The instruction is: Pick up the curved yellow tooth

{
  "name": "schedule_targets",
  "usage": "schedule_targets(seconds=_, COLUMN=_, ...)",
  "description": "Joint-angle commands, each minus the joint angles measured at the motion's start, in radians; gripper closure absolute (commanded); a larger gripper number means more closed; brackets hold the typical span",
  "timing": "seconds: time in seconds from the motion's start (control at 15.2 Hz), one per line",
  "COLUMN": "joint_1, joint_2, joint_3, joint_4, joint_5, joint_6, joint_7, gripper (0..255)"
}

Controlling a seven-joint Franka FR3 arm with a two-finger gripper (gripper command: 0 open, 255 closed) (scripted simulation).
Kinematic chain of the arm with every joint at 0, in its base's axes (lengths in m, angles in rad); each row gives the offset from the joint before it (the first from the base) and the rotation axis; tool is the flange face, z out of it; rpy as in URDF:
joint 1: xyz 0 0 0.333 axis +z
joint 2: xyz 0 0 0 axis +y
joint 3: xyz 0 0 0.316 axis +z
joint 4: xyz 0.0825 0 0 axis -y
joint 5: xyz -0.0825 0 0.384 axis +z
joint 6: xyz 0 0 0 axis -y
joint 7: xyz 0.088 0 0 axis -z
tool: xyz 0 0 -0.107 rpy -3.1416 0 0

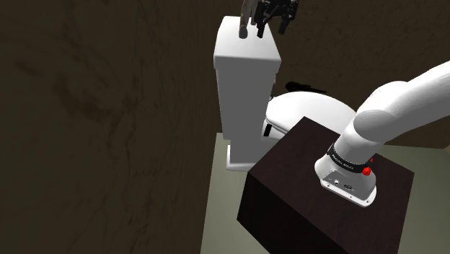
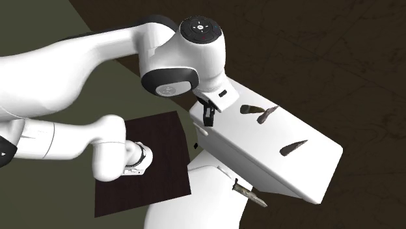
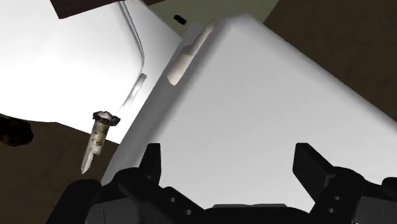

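wrist view: tool wide open (empty) over toilet tank

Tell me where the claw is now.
In the shoulder view, the open claw hangs at the top edge, just above the white toilet tank.

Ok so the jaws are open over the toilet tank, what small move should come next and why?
Probably slide the gripper along the tank lid toward the curved pale tooth. The open jaws frame only bare lid, and the tooth lies beyond them near the lid's edge, so closing here would likely catch nothing.
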Motion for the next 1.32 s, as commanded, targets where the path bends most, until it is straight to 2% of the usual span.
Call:
schedule_targets(seconds=0.0, joint_1=-0.02, joint_2=0.061, joint_3=0.018, joint_4=0.045, joint_5=-0.007, joint_6=0.051, joint_7=0.066, gripper=0)
schedule_targets(seconds=0.33, joint_1=-0.068, joint_2=0.198, joint_3=0.056, joint_4=0.176, joint_5=-0.044, joint_6=0.134, joint_7=0.228, gripper=0)
schedule_targets(seconds=0.66, joint_1=-0.106, joint_2=0.315, joint_3=0.08, joint_4=0.308, joint_5=-0.095, joint_6=0.179, joint_7=0.368, gripper=0)
schedule_targets(seconds=1.12, joint_1=-0.105, joint_2=0.307, joint_3=0.081, joint_4=0.199, joint_5=-0.097, joint_6=0.28, joint_7=0.377, gripper=0)
schedule_targets(seconds=1.25, joint_1=-0.105, joint_2=0.307, joint_3=0.081, joint_4=0.198, joint_5=-0.097, joint_6=0.28, joint_7=0.377, gripper=0)
